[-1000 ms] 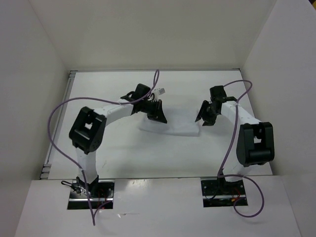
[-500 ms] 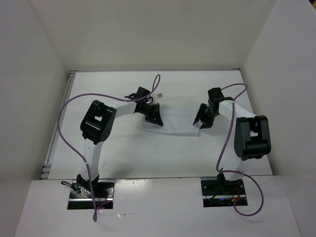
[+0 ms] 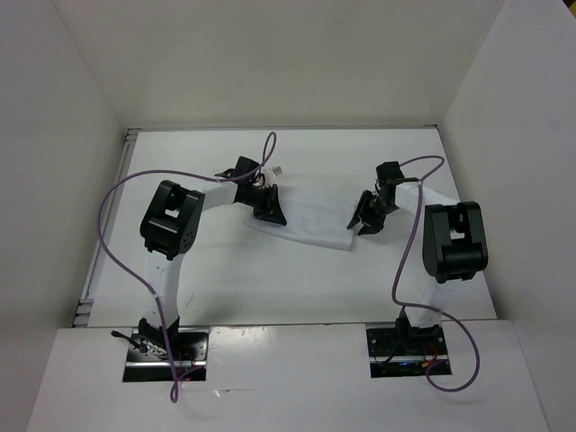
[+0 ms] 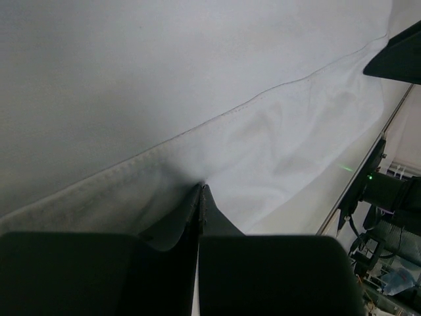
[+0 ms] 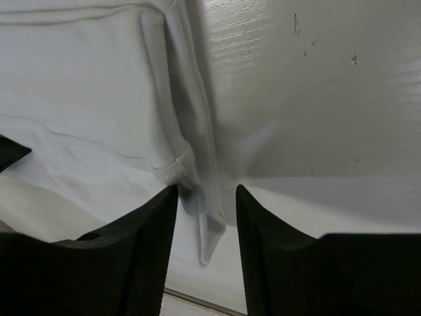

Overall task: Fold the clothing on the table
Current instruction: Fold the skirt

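- The clothing (image 3: 310, 223) lies as a long, flattened strip on the worktop (image 3: 270, 279), a little toward 12 o'clock from its middle, running from 9 o'clock to 3 o'clock between the two arms.
- The left end effector (image 3: 270, 209) sits at the strip's 9 o'clock end. Its jaws are pressed fully together, and the left wrist view shows fabric puckering at the tips beside the hem (image 4: 230, 112), so I judge it is pinching the clothing.
- The right end effector (image 3: 364, 220) sits at the 3 o'clock end with its jaws apart. The right wrist view shows the cloth's folded edge hanging in the gap between the fingers (image 5: 151, 224), not yet gripped.
- The step in hand looks like securing the 3 o'clock end so both ends can be carried together.
- To do it well, the right jaws should close low over every layer of that edge, not only the top one.
- The left pinch should hold firm without pulling toward 9 o'clock, or the thin fabric could slide out of the open jaws.
- Once both ends are held, lift them evenly so the strip does not twist or sag.
- Count: one garment, one worktop, two arms, two end effectors, two purple cables (image 3: 108, 234), and one metal rail (image 3: 106, 225) along the 9 o'clock edge.
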`<action>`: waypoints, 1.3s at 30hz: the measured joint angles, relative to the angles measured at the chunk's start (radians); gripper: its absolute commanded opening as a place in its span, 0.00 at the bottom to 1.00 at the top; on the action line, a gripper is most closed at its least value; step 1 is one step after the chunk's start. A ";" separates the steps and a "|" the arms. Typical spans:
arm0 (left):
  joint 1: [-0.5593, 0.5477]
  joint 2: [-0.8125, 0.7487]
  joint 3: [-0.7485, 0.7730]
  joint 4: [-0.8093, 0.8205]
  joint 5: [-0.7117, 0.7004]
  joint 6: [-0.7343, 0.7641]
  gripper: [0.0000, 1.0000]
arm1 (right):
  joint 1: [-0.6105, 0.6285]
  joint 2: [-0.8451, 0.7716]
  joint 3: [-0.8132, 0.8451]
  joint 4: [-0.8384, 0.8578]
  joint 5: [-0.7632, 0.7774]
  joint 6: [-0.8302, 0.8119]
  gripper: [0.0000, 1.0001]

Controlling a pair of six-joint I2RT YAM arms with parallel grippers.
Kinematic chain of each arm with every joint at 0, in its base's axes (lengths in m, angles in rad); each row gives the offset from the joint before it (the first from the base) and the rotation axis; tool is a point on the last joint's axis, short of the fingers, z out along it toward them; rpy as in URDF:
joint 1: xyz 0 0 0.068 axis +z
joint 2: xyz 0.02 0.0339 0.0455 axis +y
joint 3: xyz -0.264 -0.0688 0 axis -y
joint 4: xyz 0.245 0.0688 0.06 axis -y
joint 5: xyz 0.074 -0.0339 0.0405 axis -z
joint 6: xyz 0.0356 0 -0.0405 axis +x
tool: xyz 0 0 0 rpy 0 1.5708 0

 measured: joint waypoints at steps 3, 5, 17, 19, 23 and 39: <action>0.000 0.000 0.000 0.001 -0.003 0.000 0.00 | 0.000 0.027 0.000 0.008 -0.005 0.006 0.43; 0.000 -0.003 0.000 0.000 -0.008 0.000 0.00 | 0.000 0.035 0.000 0.010 -0.001 0.011 0.42; 0.022 -0.079 -0.029 -0.040 -0.045 0.013 0.00 | 0.005 0.079 0.000 0.066 -0.041 0.061 0.24; 0.019 -0.110 -0.037 -0.049 -0.044 0.024 0.00 | 0.007 0.084 0.002 0.075 -0.048 0.064 0.24; 0.001 -0.172 -0.048 -0.056 -0.042 0.029 0.00 | 0.022 0.098 0.012 0.091 -0.063 0.072 0.15; -0.119 -0.254 -0.064 -0.094 -0.095 0.035 0.00 | 0.077 0.067 0.014 0.107 0.055 0.090 0.00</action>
